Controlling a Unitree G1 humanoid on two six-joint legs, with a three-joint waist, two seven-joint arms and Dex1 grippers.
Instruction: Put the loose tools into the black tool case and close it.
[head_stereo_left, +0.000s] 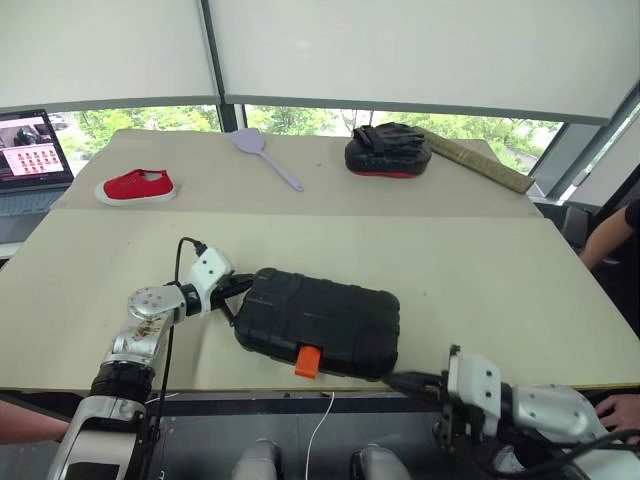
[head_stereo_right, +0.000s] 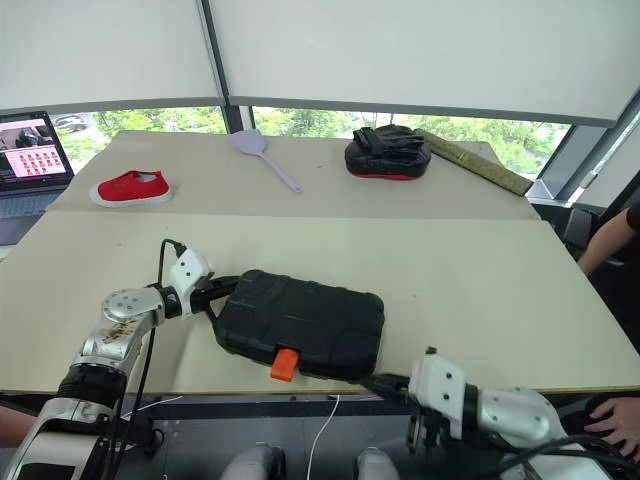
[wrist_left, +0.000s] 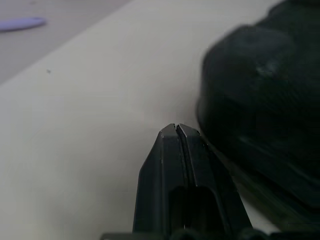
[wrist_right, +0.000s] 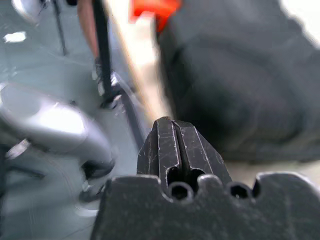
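1. The flat black textured plastic tool case (head_stereo_left: 318, 322) lies shut near the front edge of the beige table (head_stereo_left: 480, 270), its small orange latch (head_stereo_left: 308, 361) just short of that edge. No loose tools lie on the table.
2. The left gripper (head_stereo_left: 238, 288) has its 2 black fingers pressed together, holding nothing, at the case's left end; whether it touches the shell I cannot tell.
3. The right gripper (head_stereo_left: 400, 380) is likewise closed and empty, at the case's near right corner, level with the table edge.
4. Risk: a push from the left could slide the case right or off the near edge, since it already sits close to it.
5. Risk: the latch may not be fully snapped; closed fingers pressing off-centre could skid across the textured lid.
6. The red shoe (head_stereo_left: 136, 186), the lilac spatula (head_stereo_left: 265, 150) and the black padded mitt (head_stereo_left: 388, 150) lie far away, clear of trouble.
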